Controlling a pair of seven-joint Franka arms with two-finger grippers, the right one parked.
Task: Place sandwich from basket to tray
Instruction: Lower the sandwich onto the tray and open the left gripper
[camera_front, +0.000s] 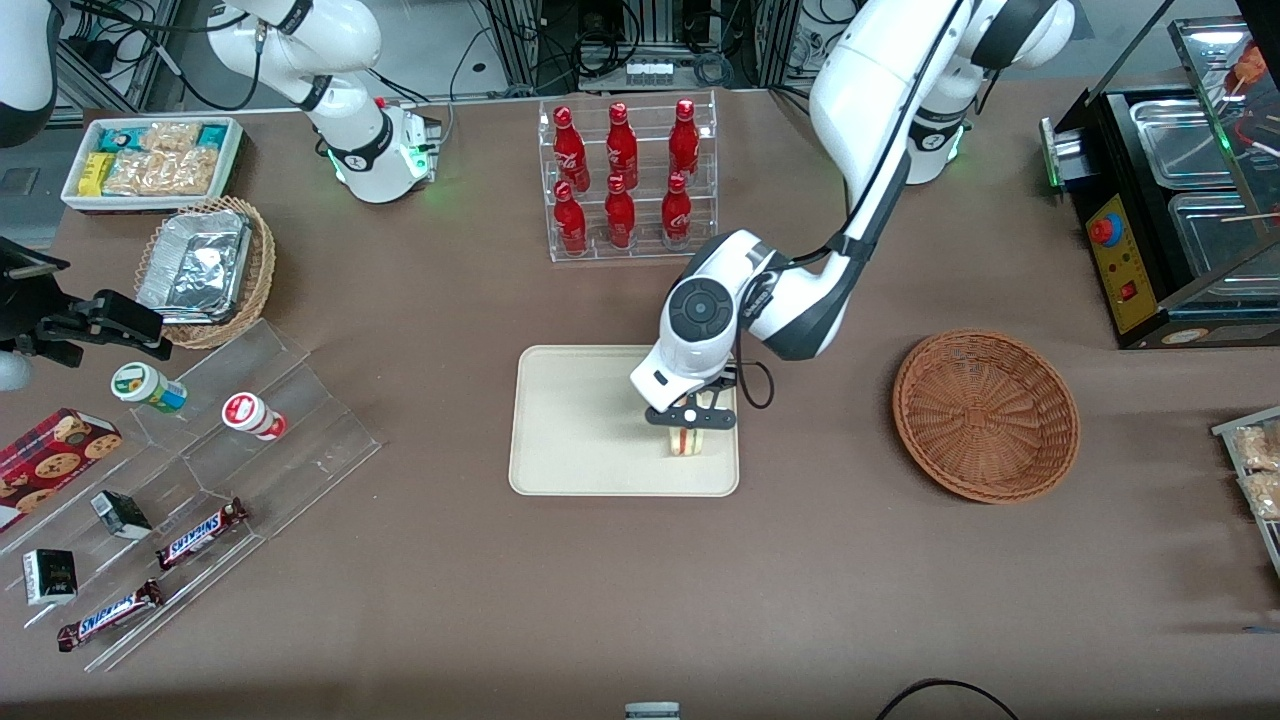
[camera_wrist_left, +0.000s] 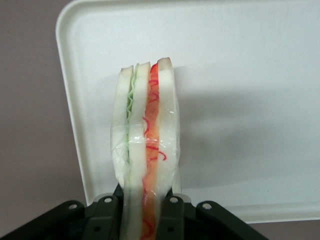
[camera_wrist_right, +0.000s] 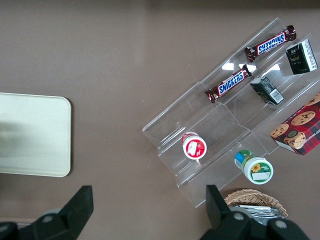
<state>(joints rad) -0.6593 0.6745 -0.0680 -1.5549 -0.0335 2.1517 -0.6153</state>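
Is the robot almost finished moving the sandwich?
Nearly. The basket is already empty, so the pick-up is done. Right now the hand is shut on the sandwich, holding it over the tray near the corner closest to the basket. Whether it touches the tray cannot be told. Left: let go and lift away.

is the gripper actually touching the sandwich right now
Touching. The left wrist view shows the gripper with a finger pressed against each bread face of the sandwich, no gap either side, above the tray.

Brown table (camera_front: 640, 590) — tray (camera_front: 560, 420), basket (camera_front: 985, 415)
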